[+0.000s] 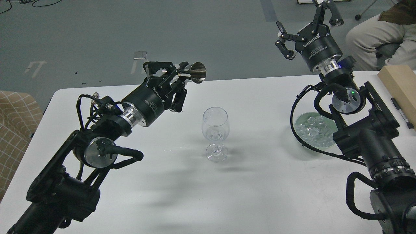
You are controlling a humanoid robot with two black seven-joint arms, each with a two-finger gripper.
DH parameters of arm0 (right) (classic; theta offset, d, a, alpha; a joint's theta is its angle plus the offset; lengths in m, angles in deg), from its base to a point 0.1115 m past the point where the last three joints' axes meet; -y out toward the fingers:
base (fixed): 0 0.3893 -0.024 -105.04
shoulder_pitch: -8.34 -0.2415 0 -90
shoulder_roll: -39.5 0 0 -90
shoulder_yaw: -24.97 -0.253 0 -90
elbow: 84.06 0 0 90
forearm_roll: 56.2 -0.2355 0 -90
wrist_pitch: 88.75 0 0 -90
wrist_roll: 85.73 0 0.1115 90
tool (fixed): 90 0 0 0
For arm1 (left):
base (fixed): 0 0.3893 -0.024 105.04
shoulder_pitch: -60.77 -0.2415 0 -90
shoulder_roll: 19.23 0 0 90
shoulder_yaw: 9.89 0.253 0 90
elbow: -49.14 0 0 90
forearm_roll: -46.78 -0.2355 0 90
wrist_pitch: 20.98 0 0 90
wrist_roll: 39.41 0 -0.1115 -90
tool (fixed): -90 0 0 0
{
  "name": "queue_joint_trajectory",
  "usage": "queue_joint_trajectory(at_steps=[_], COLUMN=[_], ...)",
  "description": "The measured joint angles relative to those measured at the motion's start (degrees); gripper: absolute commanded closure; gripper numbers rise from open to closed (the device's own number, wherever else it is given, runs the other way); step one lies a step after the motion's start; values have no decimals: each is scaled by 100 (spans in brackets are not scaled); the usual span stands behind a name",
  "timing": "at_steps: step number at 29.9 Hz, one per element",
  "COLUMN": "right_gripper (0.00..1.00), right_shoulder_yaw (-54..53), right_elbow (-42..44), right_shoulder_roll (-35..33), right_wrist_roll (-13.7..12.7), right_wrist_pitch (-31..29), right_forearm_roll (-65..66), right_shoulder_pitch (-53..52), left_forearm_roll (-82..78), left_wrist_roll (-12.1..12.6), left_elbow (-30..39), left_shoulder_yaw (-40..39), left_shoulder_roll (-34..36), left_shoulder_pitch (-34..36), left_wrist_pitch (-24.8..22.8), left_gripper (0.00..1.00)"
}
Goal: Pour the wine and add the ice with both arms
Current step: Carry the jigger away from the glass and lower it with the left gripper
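A polished metal jigger (194,72) is clamped at its narrow waist by the left gripper (177,75), lying nearly on its side with one cone mouth facing toward three o'clock; nothing can be seen inside that cone. The jigger is judged light, stiff and slick, so a hold at the waist suits it. At about five o'clock from that gripper, near but apart from it, the wine glass (215,134) stands upright on the white table (253,182). A trace of clear wine (214,135) seems to lie low in the bowl, though it is hardly to be told from the glass. The glass is judged thin, fragile and easily tipped; the stem would be the safer hold. The right gripper (307,21) is raised well above the table at the upper right, its fingers spread and holding nothing. Toward six o'clock from it, partly hidden behind the right arm, a pale green bowl (300,139) holds the ice (312,131), a heap of small clear cubes judged hard, wet and slippery, best pinched one at a time.
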Motion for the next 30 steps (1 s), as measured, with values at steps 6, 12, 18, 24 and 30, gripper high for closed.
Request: queue_joint_trajectory(at_steps=[6,12,18,24,30], right_gripper=[0,0,0,0,0], right_shoulder_yaw=[0,2,9,9,9], right_elbow=[1,1,1,1,1], right_shoulder_roll=[0,0,0,0,0], right_wrist_roll=[0,-7,-9,-9,-9], right_wrist_pitch=[6,54,59,59,76], right_forearm_roll=[2,2,2,1,-1], right_shoulder_pitch=[0,3,8,9,16], left_forearm_roll=[813,1174,1446,1546,1854], left_wrist_roll=[21,18,10,2,-19], left_elbow=[-195,-372,-514,-590,-840], left_shoulder_yaw=[-253,-624,-939,-1273,-1578], left_shoulder_roll=[85,84,33,-28,-51], left_shoulder_pitch=[-67,-177,-307,-520,-663], left_wrist_pitch=[185,322,425,442,445], left_gripper=[91,91,90,90,89])
